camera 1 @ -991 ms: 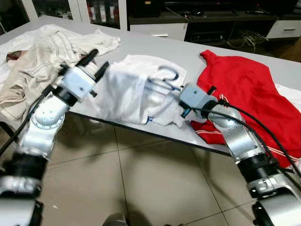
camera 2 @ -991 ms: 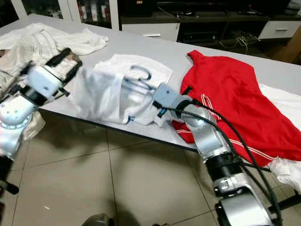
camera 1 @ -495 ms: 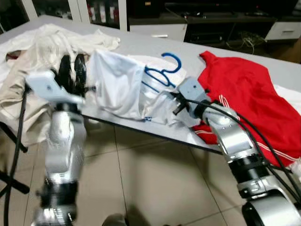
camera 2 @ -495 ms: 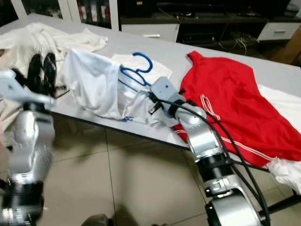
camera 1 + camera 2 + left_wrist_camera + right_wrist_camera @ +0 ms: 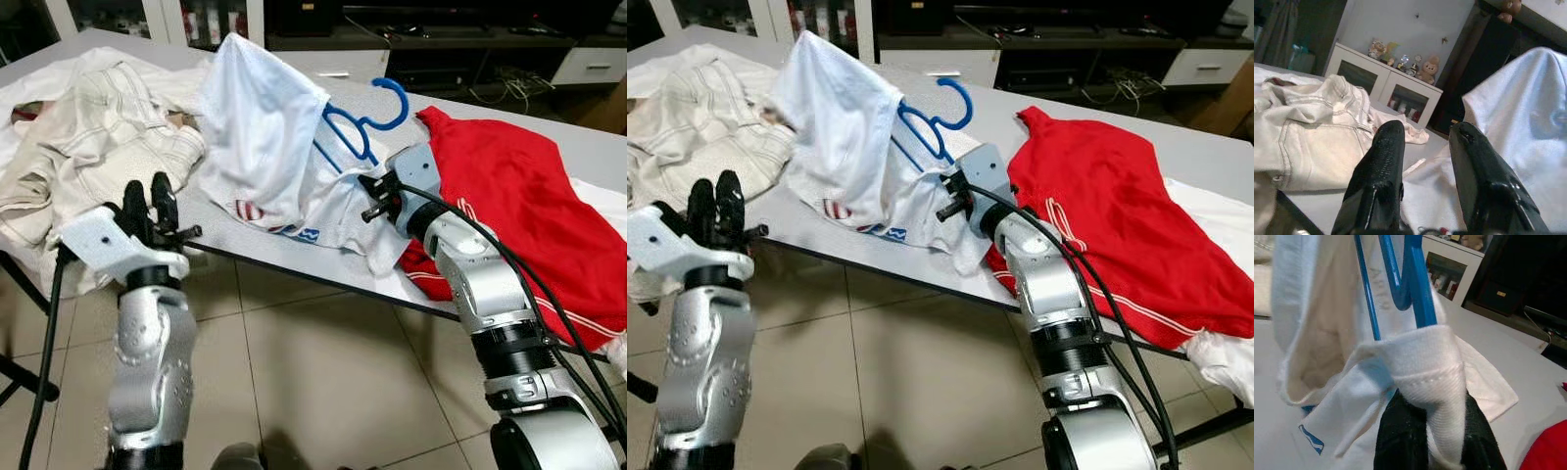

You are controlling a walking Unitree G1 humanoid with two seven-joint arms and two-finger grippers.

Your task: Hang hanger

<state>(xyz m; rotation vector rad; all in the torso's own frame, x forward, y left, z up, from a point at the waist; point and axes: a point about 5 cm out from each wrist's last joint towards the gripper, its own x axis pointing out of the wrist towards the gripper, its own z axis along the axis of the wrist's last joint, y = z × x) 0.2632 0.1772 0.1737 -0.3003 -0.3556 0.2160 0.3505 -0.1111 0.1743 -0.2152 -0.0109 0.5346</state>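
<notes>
A white shirt (image 5: 260, 127) hangs draped over a blue hanger (image 5: 367, 122), raised above the grey table (image 5: 333, 269) with its hem still resting on the top. My right gripper (image 5: 377, 196) is shut on the hanger's lower part, with the shirt's collar (image 5: 1425, 367) pinched between the black fingers (image 5: 1400, 440). My left gripper (image 5: 147, 201) stands open in front of the table's edge, fingers (image 5: 1383, 161) pointing up and holding nothing. It is left of the shirt and apart from it.
A red garment (image 5: 509, 186) lies on the table under and behind my right arm. Beige clothes (image 5: 88, 127) are piled at the table's left end. Dark cabinets (image 5: 441, 39) stand behind the table. Tiled floor (image 5: 313, 372) lies in front.
My right gripper has lifted the hanger and shirt up off the table. My left gripper has dropped away from the shirt's left side to the table's front edge.
</notes>
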